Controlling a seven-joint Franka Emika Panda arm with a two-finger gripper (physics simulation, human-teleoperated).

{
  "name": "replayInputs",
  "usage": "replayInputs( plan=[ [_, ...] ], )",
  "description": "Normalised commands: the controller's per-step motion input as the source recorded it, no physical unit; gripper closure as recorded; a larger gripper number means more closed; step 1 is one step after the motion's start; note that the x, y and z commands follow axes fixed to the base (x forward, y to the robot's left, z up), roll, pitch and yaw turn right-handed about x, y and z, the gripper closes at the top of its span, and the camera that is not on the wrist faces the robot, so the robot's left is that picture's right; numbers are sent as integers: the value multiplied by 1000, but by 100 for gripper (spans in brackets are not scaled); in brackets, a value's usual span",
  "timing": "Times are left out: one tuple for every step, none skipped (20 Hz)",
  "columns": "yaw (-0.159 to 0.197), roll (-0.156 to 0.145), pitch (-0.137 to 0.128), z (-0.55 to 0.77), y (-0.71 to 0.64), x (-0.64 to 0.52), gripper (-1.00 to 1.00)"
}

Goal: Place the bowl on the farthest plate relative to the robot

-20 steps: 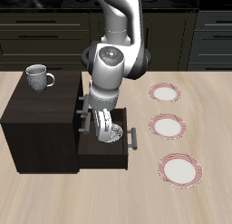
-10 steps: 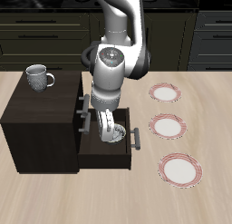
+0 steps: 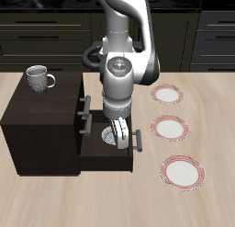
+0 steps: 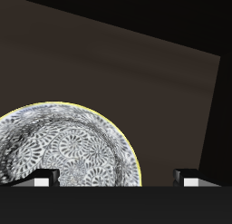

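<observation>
Speckled bowl (image 3: pixel 117 135) upright in open drawer

Glossy white-and-grey robot (image 3: pixel 124 65) casing catching highlights, bowl (image 4: pixel 65 146) showing a glazed, speckled ceramic look, dark cabinet (image 3: pixel 41 120) looking matt, table (image 3: pixel 110 198) showing pale wood grain, plates (image 3: pixel 171 129) appearing smooth, mug (image 3: pixel 39 79) looking patterned grey ceramic

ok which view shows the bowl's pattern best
The wrist view: the bowl fills much of it, close up, its speckled dark pattern and pale rim clear. In the exterior view the bowl is small, upright in the open drawer, partly hidden by the arm.
</observation>
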Motion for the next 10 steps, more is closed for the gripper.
replayInputs(
  plan=[
    [-9,47,21,-128,133,114,-100],
    [58,162,141,-543,722,-22,-100],
    [46,167,30,-489,845,-129,-100],
    [-5,40,52,-196,92,12,-100],
    [-13,132,136,-531,554,-65,-100],
    [-12,193,241,-807,1021,-116,-100],
    [17,64,-32,-40,253,-140,100],
    [76,110,-16,-164,375,-94,100],
    [-64,100,87,-205,544,-93,100],
    [33,57,-40,36,193,-86,100]
  ],
)
